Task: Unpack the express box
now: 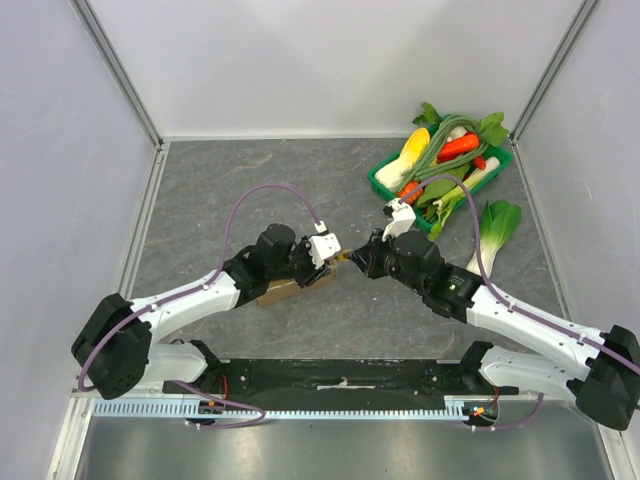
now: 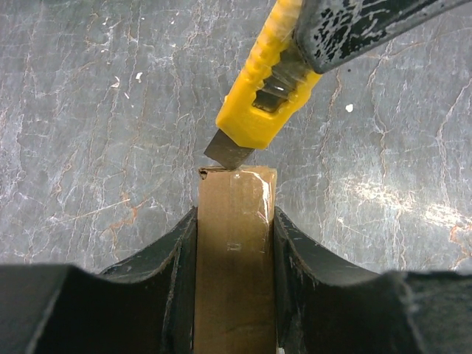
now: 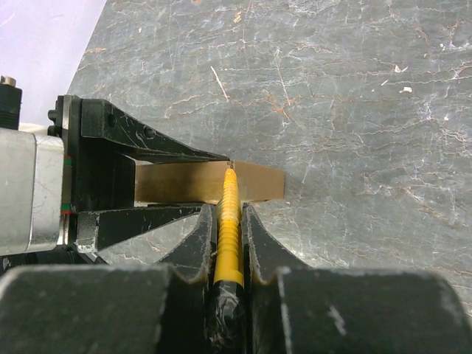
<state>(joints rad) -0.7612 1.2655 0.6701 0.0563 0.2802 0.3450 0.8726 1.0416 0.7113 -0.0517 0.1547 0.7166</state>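
1. Left wrist view: my left gripper (image 2: 234, 221) is part-closed, its fingers clamped on the two long sides of the express box (image 2: 234, 273), which is held on edge over the grey marbled table (image 2: 88, 110).
2. The right gripper (image 3: 230, 221) is pinched tight on a yellow utility knife (image 2: 267, 96). The handle runs between the fingers, with the blade (image 2: 226, 150) extended.
3. The blade tip is at the box's far top edge, near one corner. I can't tell if it's touching or just off. Clear tape (image 2: 259, 193) glints on the top face there.
4. In the top view the box is centre-left over the table under my left wrist, well apart from the green vegetable tray (image 1: 380, 185) at far right.
5. My read of the step in hand is slitting the tape seam.
   - I'd keep the blade shallow, through the tape only, so the contents aren't cut.
   - I'd draw along the seam rather than stab.
   - The cut path heads toward my left fingers, so I'd stop short of them.
   - The left clamp has to stay firm or the box will slide or tip under the blade's push.
   - I'd line the tip up with the seam before loading it, because a start at the corner could skid off the edge.
6. No writing is readable. The box is plain brown and unmarked, no brand shows on the knife, and there are no labels on the tape.
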